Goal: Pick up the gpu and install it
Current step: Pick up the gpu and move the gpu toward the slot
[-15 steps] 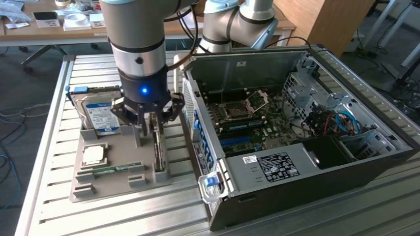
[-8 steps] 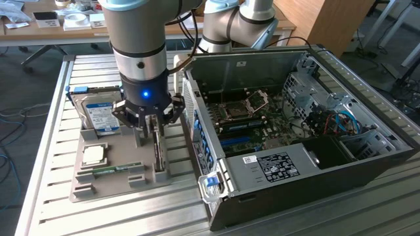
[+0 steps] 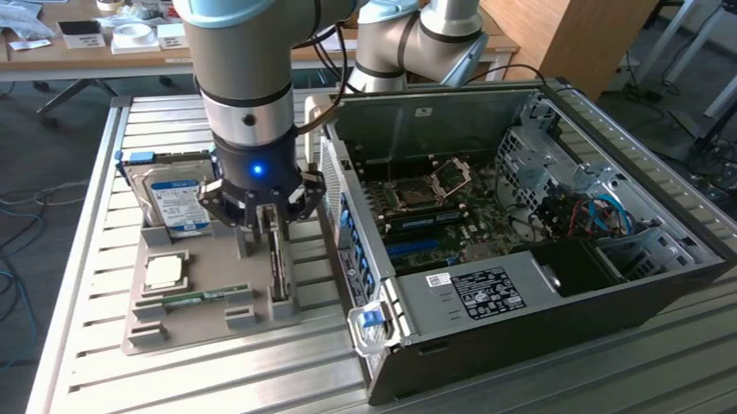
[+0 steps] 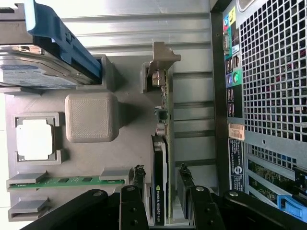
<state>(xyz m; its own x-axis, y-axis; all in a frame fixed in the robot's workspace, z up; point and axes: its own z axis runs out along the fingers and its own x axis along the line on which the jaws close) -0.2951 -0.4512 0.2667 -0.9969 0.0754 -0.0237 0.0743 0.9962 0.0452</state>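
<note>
**Fingers (image 4: 138,178)**: two, spread, one on either face of the gpu (image 4: 159,191); neither is seen to touch it. The card stands on edge between them, in the slots of one grey holder tray (image 4: 127,143).

**Step in hand, as judged**: closing on the card for pick-up. A sound grasp would:
- keep the card centred in the gap, so both pads meet it together;
- bear on the flat board, not on the small parts along its edge;
- hold the wrist square to the card, so it cannot tilt in its slots.

**Outward from the fingers, on the same tray**: one blank grey block (image 4: 91,117) just beside; then one processor chip (image 4: 34,139), one memory stick (image 4: 67,180) and one hard drive (image 4: 29,74) — all on the side away from the case.

**On the other side**: one open computer case (image 4: 268,72), near.

**Beneath all**: one slatted bench (image 3: 92,362).
</note>
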